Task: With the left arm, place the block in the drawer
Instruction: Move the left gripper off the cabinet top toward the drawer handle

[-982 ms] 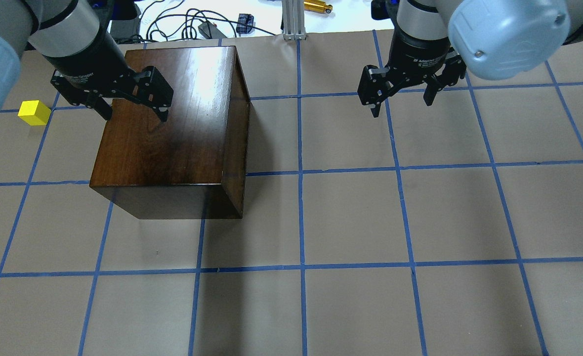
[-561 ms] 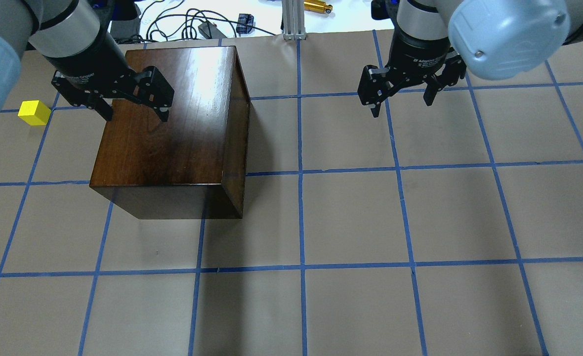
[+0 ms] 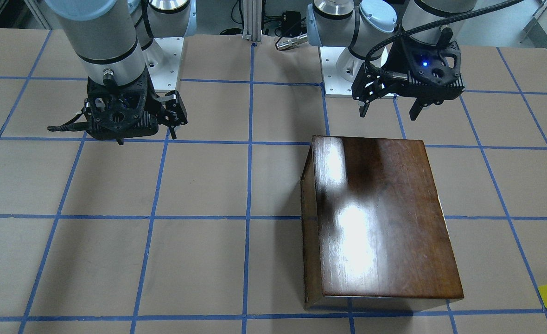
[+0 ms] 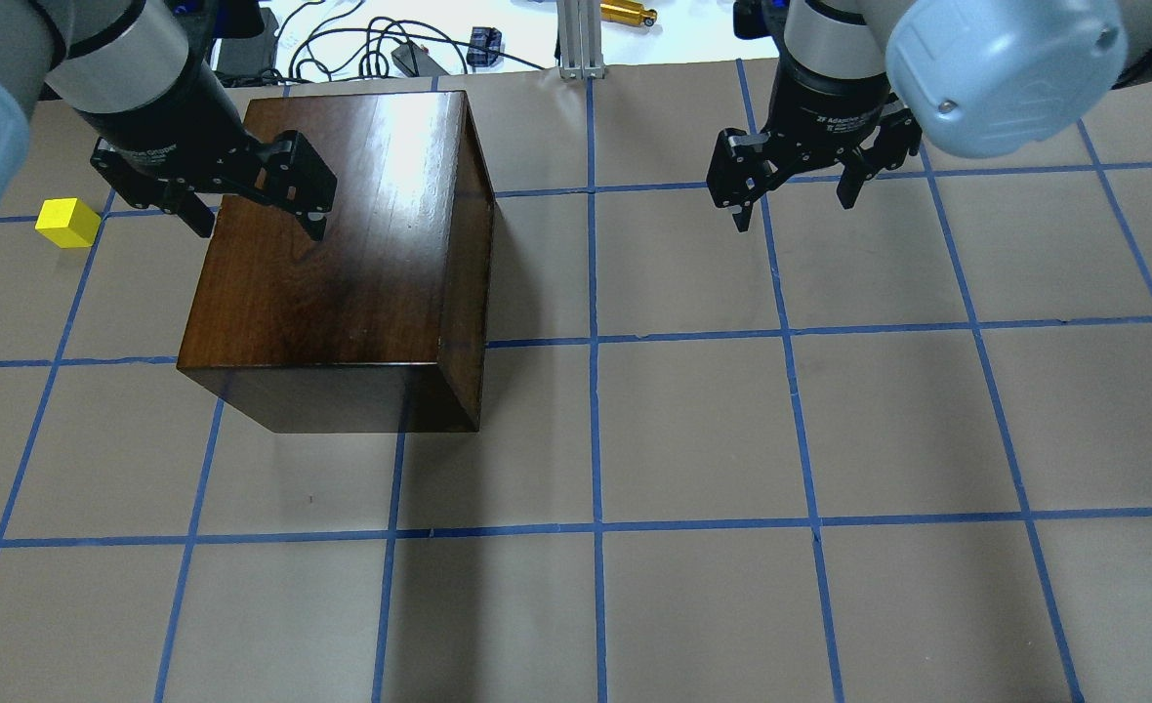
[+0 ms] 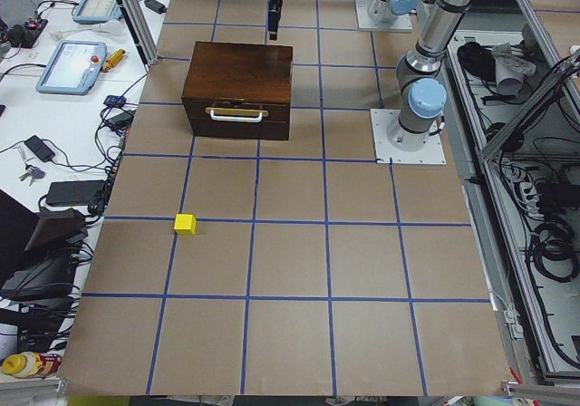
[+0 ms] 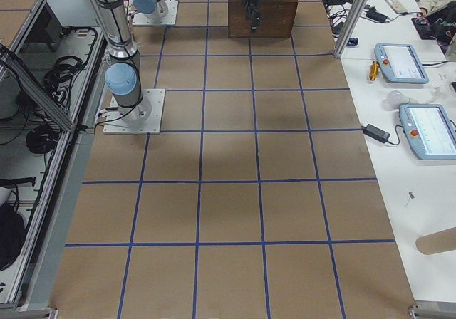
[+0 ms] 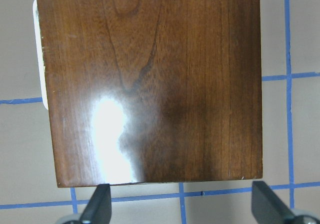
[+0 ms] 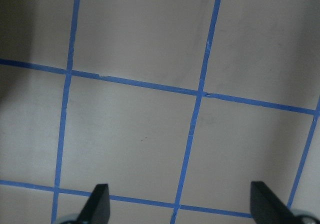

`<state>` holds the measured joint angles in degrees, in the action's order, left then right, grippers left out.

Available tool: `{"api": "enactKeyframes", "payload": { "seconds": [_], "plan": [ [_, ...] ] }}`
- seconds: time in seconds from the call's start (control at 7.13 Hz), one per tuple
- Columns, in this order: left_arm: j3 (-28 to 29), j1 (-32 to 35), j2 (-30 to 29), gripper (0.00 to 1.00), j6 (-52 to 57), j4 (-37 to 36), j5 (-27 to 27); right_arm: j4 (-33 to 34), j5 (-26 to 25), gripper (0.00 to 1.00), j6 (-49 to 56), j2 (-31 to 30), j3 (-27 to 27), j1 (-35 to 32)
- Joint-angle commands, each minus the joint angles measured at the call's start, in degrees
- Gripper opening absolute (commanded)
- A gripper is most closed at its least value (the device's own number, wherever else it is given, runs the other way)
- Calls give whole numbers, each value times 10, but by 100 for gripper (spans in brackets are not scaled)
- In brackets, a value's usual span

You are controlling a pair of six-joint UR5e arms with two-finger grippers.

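**Now the left gripper hangs open over the box, and the block sits on the table**

Seen from overhead, the left gripper point(image 4: 257, 220) hangs above the top of the brown box point(image 4: 342, 264), near the box's 11 o'clock corner. Its two fingers are spread wide and hold nothing. It does not touch the box. The left wrist camera looks straight down on the shiny box top, with one finger showing at each lower corner.

The yellow block point(image 4: 67, 222) lies on the table point(image 4: 693, 430). From the left gripper it is at 9 o'clock, near but not touching the box. Nothing holds it.

The drawer point(image 5: 236, 121) is pushed all the way into the box. Its front has a pale handle point(image 5: 237, 113) and faces the side where the block lies.

The right gripper point(image 4: 793, 207) is far off at 3 o'clock from the box. It is open too and holds nothing. It hangs over bare brown paper with blue tape lines.
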<state>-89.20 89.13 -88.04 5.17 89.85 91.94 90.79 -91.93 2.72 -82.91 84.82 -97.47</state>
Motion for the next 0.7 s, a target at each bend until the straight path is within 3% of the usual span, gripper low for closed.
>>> {"api": "enactKeyframes", "payload": {
  "seconds": [0.0,0.56],
  "plan": [
    [-4,-41,2,100,23,7,61,0,0,100,-1,0,0,0],
    [-6,-190,-13,100,227,2,57,0,0,100,-1,0,0,0]
  ]
}}
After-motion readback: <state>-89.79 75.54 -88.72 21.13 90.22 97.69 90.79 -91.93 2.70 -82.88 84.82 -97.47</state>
